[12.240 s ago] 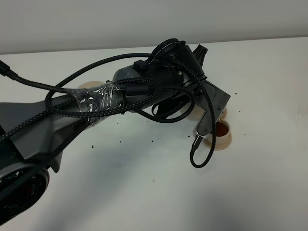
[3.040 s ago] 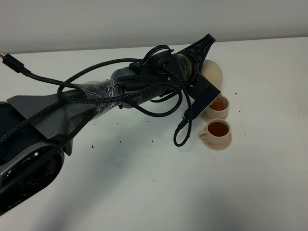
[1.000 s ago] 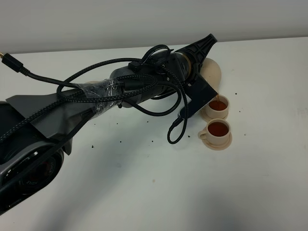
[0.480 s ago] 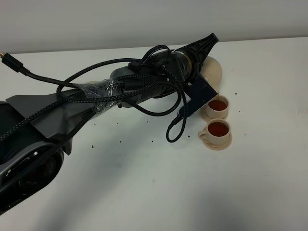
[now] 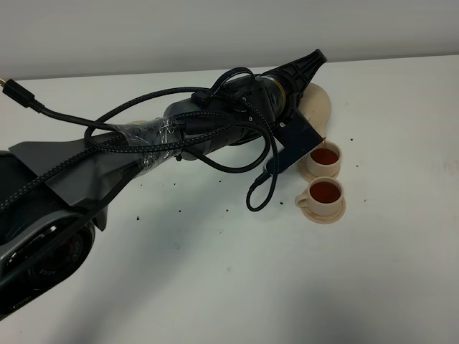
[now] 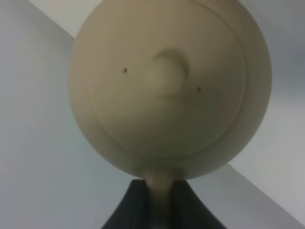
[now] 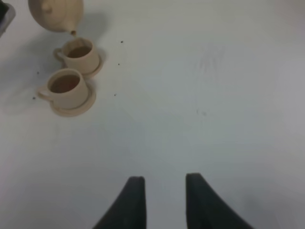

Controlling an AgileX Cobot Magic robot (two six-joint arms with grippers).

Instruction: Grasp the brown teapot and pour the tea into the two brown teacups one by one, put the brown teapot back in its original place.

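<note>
The brown teapot (image 5: pixel 318 107) hangs tilted over the far teacup (image 5: pixel 325 158), and a thin stream of tea runs from its spout into that cup. My left gripper (image 5: pixel 307 70) is shut on the teapot's handle; in the left wrist view the lidded teapot (image 6: pixel 167 81) fills the picture, with its handle between the dark fingers (image 6: pixel 190 210). The near teacup (image 5: pixel 325 194) stands on its saucer and holds tea. My right gripper (image 7: pixel 164 200) hovers open over bare table, away from the teapot (image 7: pixel 55 14) and both teacups (image 7: pixel 78 55) (image 7: pixel 64 88). The arm hides the original place.
The left arm (image 5: pixel 165 140) and its looping black cables (image 5: pixel 262 190) stretch across the white table (image 5: pixel 237 279) from the left. Small dark specks (image 5: pixel 179 211) lie scattered on the table. A pale wall runs along the back edge.
The teapot has stayed tilted over the far teacup with tea still running. The dangling cable loop has shifted slightly. The right gripper shows no earlier view.
</note>
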